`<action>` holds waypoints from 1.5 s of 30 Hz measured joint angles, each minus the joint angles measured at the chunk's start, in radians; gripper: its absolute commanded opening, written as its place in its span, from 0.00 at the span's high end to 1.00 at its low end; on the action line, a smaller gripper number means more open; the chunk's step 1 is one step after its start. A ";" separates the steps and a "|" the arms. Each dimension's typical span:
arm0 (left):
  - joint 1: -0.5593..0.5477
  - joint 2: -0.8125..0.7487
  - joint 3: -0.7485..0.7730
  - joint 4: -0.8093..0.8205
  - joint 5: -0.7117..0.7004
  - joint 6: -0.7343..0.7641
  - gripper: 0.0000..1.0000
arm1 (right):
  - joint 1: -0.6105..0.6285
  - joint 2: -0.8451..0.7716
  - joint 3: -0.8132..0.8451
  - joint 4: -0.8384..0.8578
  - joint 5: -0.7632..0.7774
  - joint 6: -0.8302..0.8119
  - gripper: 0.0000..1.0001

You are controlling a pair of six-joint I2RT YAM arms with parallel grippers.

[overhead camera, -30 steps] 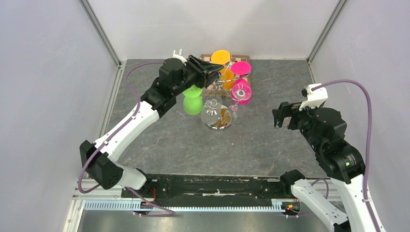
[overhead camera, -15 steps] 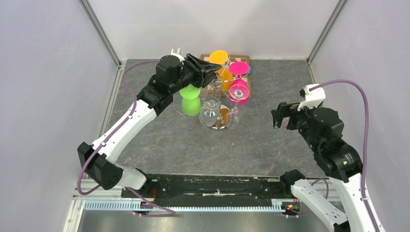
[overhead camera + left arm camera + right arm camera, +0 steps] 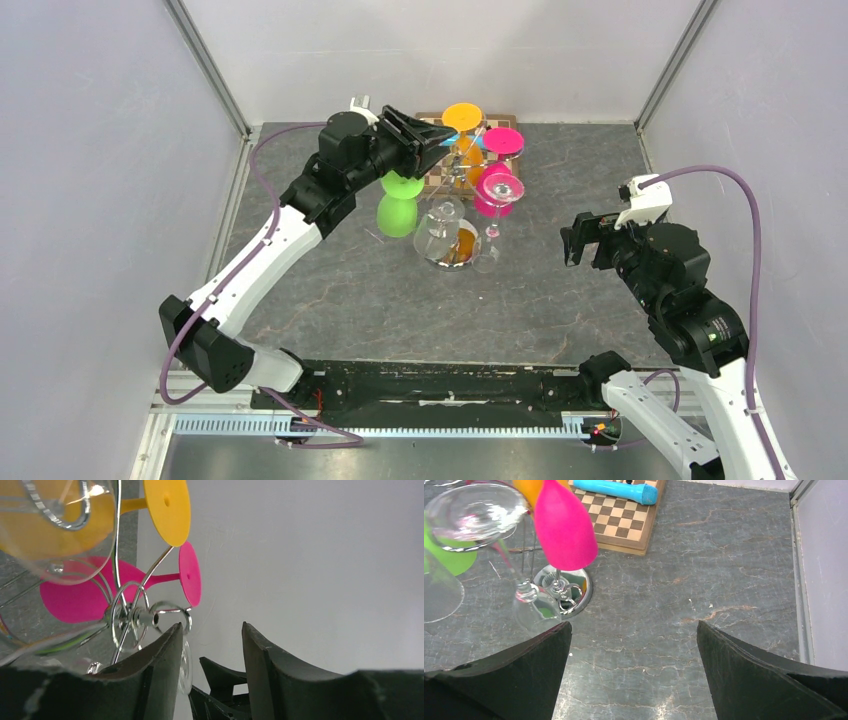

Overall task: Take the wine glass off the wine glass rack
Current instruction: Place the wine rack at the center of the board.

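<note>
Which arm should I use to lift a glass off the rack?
Left. The left fingers are parted right at the top of the rack, beside the orange glass; the right fingers hang open off to the side.

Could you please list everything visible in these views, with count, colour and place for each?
wine glass rack: one, chrome, far middle of the table
orange glass: one, orange, rack's far side
pink glass: one, pink, rack's right side
green glass: one, green, rack's left side
clear glasses: three, transparent, two on the rack's near side and one at its far left
chessboard: one, brown and cream, behind the rack
blue cylinder: one, light blue, lying on the chessboard
table: one, grey marbled
left gripper: one, black, open, at the rack's top
right gripper: one, black, open, right of the rack
</note>
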 measured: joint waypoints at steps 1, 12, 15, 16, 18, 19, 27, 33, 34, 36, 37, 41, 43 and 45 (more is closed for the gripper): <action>0.003 0.000 0.004 0.005 0.000 0.000 0.46 | 0.000 0.000 0.000 0.001 0.000 0.000 0.02; 0.015 -0.002 0.016 0.021 0.000 0.013 0.46 | 0.000 0.000 -0.003 0.004 0.000 0.000 0.02; 0.016 -0.002 0.016 0.021 0.001 0.021 0.46 | 0.000 0.000 -0.003 0.004 0.000 0.000 0.02; 0.016 -0.002 0.016 0.021 0.002 0.023 0.46 | 0.000 0.000 -0.003 0.004 0.000 0.000 0.02; 0.017 -0.002 0.018 0.020 0.005 0.031 0.45 | 0.000 0.000 -0.003 0.004 0.000 0.000 0.02; 0.017 -0.002 0.019 0.016 0.006 0.037 0.45 | 0.000 0.000 -0.003 0.004 0.000 0.000 0.02; 0.029 -0.008 0.090 -0.045 0.018 0.105 0.45 | 0.000 0.002 -0.003 0.004 -0.007 0.000 0.02; 0.043 -0.028 0.154 -0.118 0.040 0.178 0.45 | 0.000 0.002 -0.003 0.004 -0.027 0.000 0.02; 0.046 -0.032 0.165 -0.132 0.044 0.193 0.45 | 0.000 0.003 -0.003 0.004 -0.033 0.000 0.02; 0.052 -0.041 0.182 -0.162 0.051 0.222 0.45 | 0.000 0.007 -0.003 0.004 -0.046 0.000 0.02; 0.056 -0.047 0.188 -0.179 0.054 0.239 0.45 | 0.000 0.011 -0.002 0.004 -0.055 0.001 0.02; 0.079 -0.078 0.193 -0.242 0.075 0.299 0.45 | 0.000 0.030 0.012 0.004 -0.082 0.003 0.02; 0.095 -0.097 0.194 -0.277 0.087 0.334 0.45 | 0.000 0.039 0.026 0.003 -0.095 0.005 0.02; 0.112 -0.119 0.194 -0.308 0.101 0.366 0.45 | 0.000 0.048 0.043 0.003 -0.106 0.009 0.02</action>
